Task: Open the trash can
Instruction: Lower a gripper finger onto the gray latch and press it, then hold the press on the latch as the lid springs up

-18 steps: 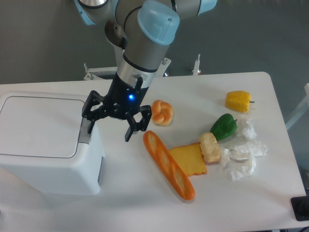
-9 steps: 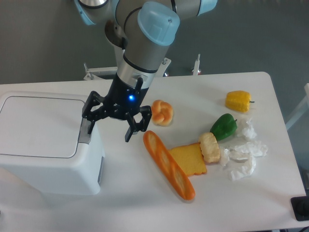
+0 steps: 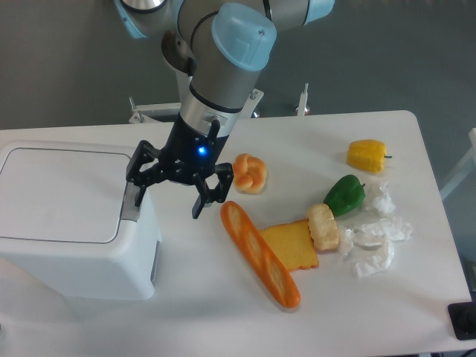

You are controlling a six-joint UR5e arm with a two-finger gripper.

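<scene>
The trash can (image 3: 71, 219) is a large white box at the left of the table, its flat lid down. A grey latch (image 3: 132, 204) sits at the lid's right edge. My gripper (image 3: 168, 201) hangs at the can's right side, open, with nothing between its fingers. One fingertip (image 3: 138, 195) is right over the grey latch and looks to be touching it; the other fingertip (image 3: 198, 208) hangs over the table beside the can.
Right of the gripper lie a round bun (image 3: 251, 173), a long baguette (image 3: 259, 253), a yellow toast slice (image 3: 291, 245), a pale bread piece (image 3: 323, 226), a green pepper (image 3: 345, 194), a yellow pepper (image 3: 367, 155) and crumpled white paper (image 3: 375, 236).
</scene>
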